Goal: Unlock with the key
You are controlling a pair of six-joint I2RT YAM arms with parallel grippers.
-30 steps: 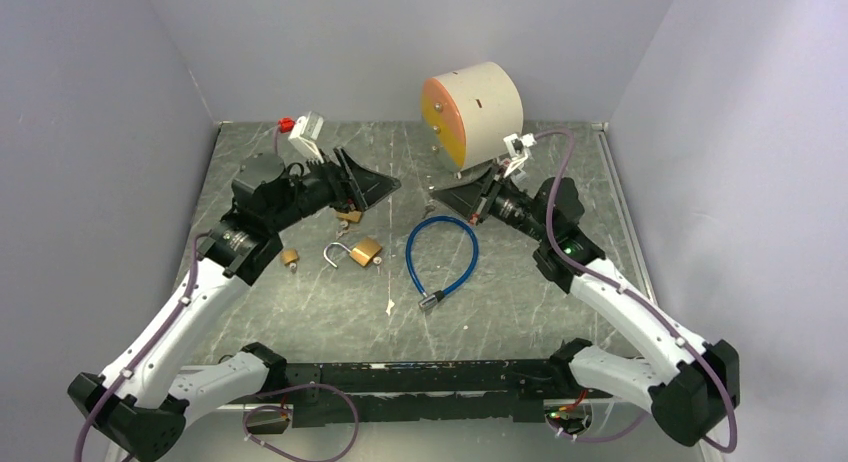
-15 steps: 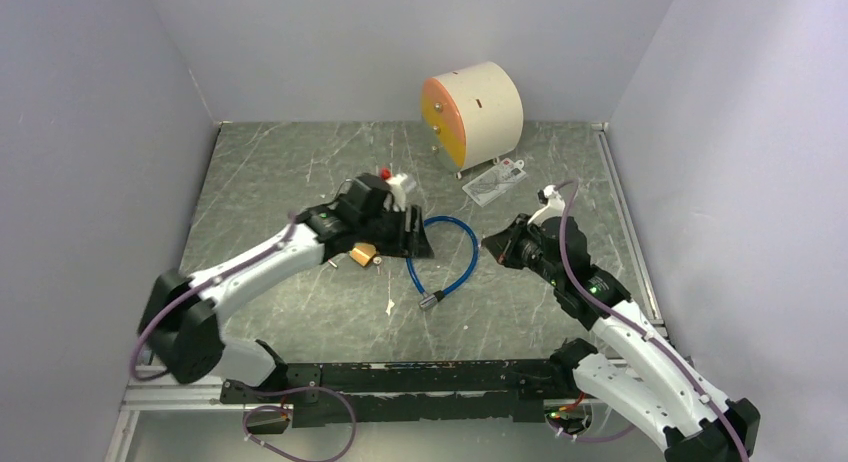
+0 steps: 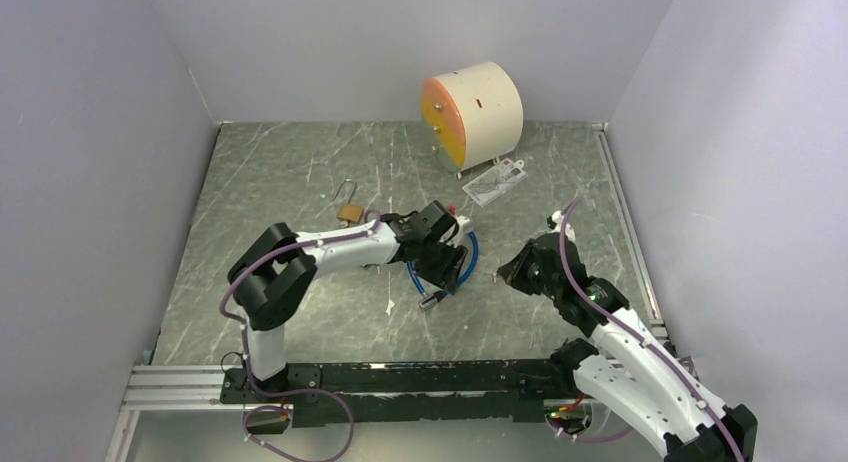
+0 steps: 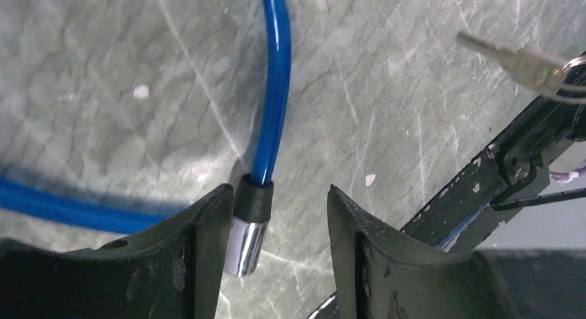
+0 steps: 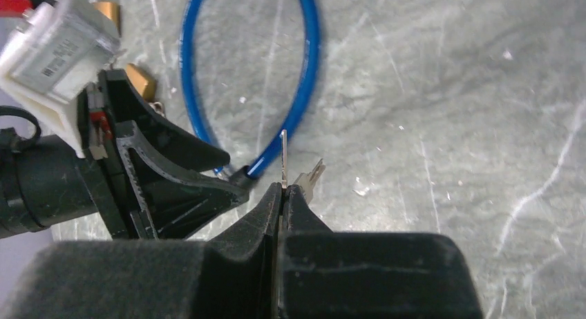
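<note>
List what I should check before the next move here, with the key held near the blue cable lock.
1. The key is clamped in the right gripper: ok.
2. The lock barrel sits inside the left gripper: ok, close to one finger.
3. Left jaws closed on the barrel: not ok, open.
4. Barrel's key end turned toward the key: not ok, turned away.
5. Key tip at the barrel: not ok, still apart.

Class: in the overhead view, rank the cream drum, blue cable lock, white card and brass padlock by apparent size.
1. cream drum
2. blue cable lock, though the left claw hides part of it
3. white card
4. brass padlock, smallest
</note>
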